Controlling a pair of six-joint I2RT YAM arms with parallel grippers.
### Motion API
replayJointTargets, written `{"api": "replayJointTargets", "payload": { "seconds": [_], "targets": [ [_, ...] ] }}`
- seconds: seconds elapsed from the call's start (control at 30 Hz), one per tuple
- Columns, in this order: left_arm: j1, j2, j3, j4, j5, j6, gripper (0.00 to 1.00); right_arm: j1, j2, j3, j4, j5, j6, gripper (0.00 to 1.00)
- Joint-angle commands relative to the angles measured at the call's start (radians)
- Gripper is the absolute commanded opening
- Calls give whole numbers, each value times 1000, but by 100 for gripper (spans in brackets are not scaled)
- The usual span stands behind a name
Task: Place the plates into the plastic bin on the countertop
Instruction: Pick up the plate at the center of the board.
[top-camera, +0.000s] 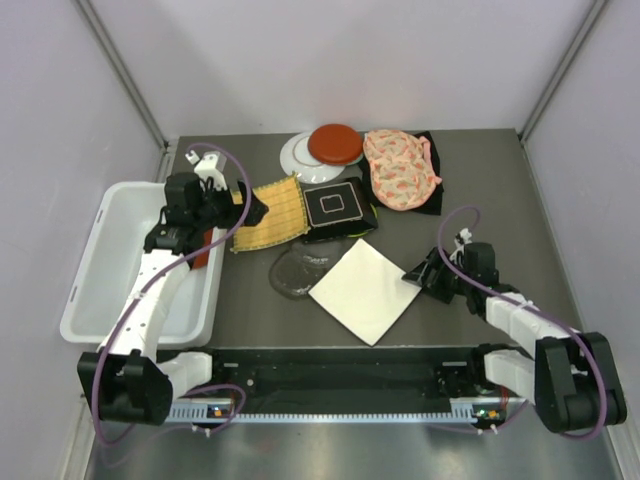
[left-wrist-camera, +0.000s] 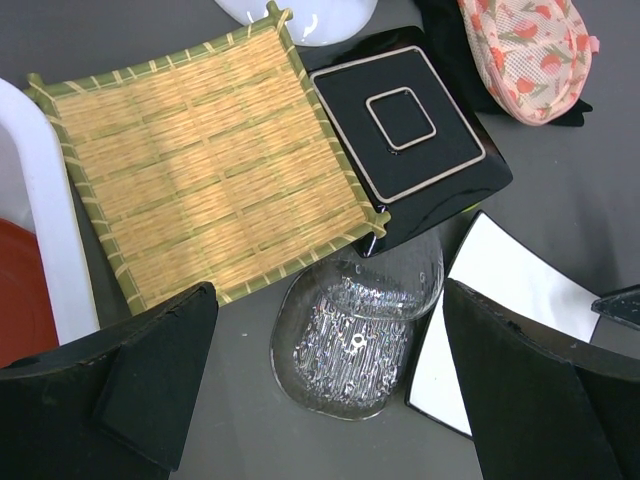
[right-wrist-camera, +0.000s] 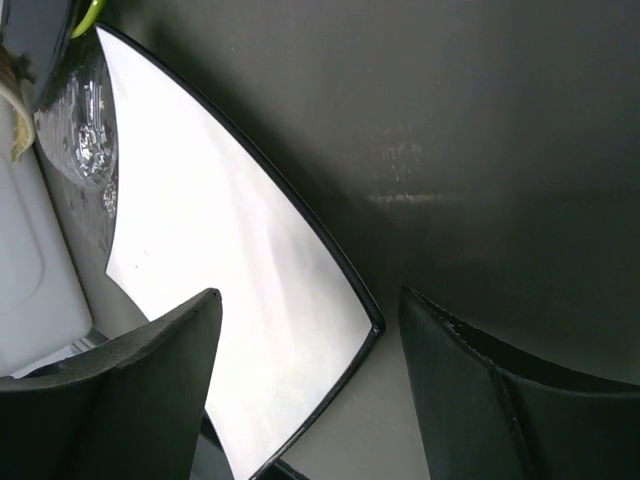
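Note:
My left gripper (top-camera: 250, 208) is open and empty, above the near edge of the yellow woven plate (left-wrist-camera: 210, 160) and the clear glass plate (left-wrist-camera: 350, 340). The white plastic bin (top-camera: 100, 250) stands at the left with a red plate (left-wrist-camera: 20, 290) inside. The black square plate with white outline (top-camera: 335, 207) lies partly over the glass plate. My right gripper (top-camera: 420, 275) is open and low, its fingers on either side of the right corner of the white square plate (right-wrist-camera: 220, 250). A red round plate (top-camera: 335, 143) rests on a white round plate (top-camera: 298, 160) at the back.
A pink floral fabric piece (top-camera: 400, 168) lies on a black cloth (top-camera: 437, 190) at the back right. Pale walls close in the dark grey countertop (top-camera: 500, 200) on three sides. The arm bases sit on a black rail (top-camera: 340, 370) at the near edge.

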Motion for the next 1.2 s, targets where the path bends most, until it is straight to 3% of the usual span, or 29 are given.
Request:
{"api": "replayJointTargets", "payload": {
  "seconds": [0.0,0.43,0.63,0.67,0.77,0.87,1.03,1.17],
  "targets": [
    [1,-34,-8,51,30,-7,99,-3,43,-33,83,-21,17,70],
    [-3,-25,-16,70,85,-25,99,6,158,-70,230,-73,43,50],
    [-11,-18,-16,74,91,-24,99,15,205,-62,270,-73,34,26],
    [-11,-18,-18,74,91,-24,99,17,207,-58,269,-72,29,17],
    [-12,-16,-18,74,91,-22,99,17,190,-38,243,-64,19,2],
    [-16,-16,-18,74,96,-24,99,15,146,2,145,-42,-9,0],
    [-20,-18,-21,77,94,-22,99,15,-96,60,-97,82,-34,0],
    [-23,-10,-22,80,98,-19,99,17,-256,125,-181,157,-47,0]
  ]
}}
